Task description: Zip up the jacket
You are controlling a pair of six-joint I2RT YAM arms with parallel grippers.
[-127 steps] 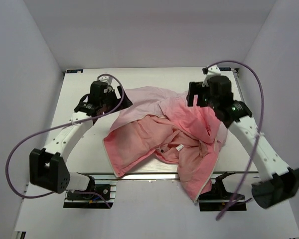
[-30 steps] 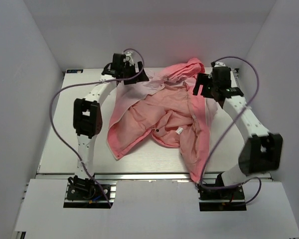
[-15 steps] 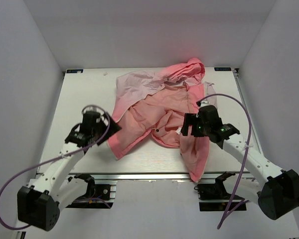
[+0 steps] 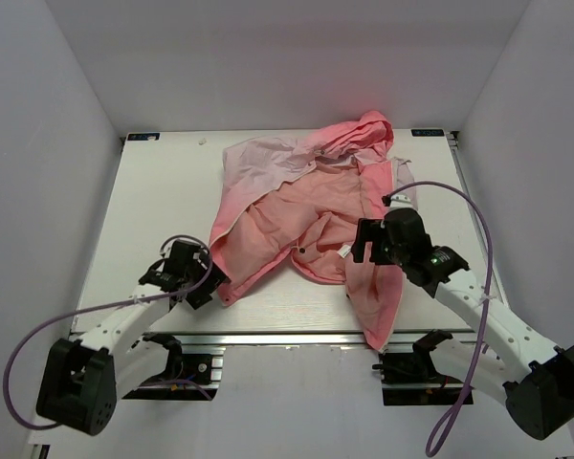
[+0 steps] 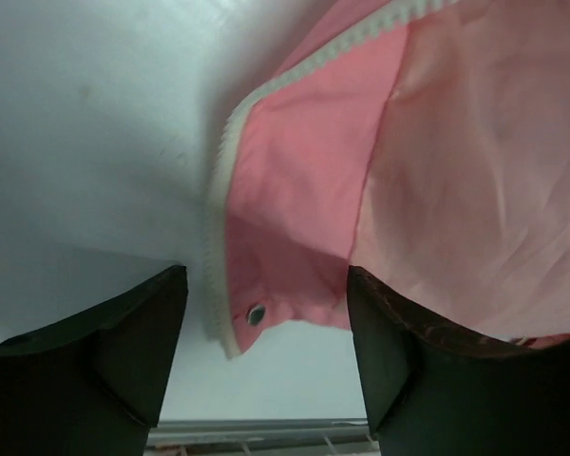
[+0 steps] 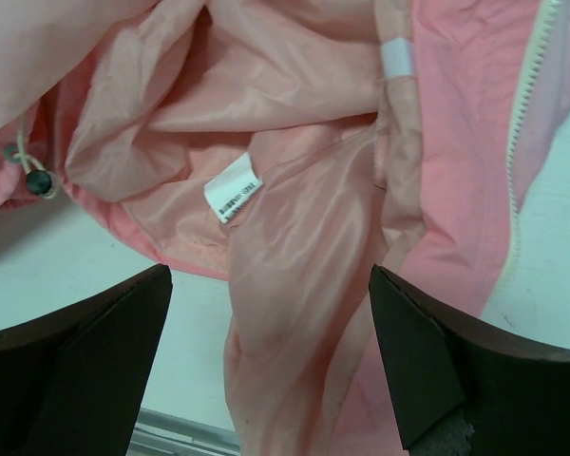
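Note:
The pink jacket [image 4: 311, 210] lies open and crumpled on the table, hood at the back, one front panel hanging over the near edge. My left gripper [image 4: 213, 290] is open at the jacket's near left hem corner. In the left wrist view that corner [image 5: 266, 285], with its white zipper edge [image 5: 217, 237] and a snap [image 5: 256, 313], lies between the open fingers [image 5: 123, 351]. My right gripper [image 4: 354, 251] is open above the inner lining. The right wrist view shows a white tag [image 6: 233, 198], a drawcord stopper [image 6: 38, 179] and a zipper edge [image 6: 524, 114].
The white table [image 4: 153, 220] sits between white walls. Its near edge has a metal rail [image 4: 287, 337]. Purple cables loop from both arms [image 4: 450, 201].
Both arms came back from the far edge toward the near side. The left gripper moved slightly left and nearer, down to the hem corner. The right gripper moved nearer and lower over the lining. The jacket stayed spread.

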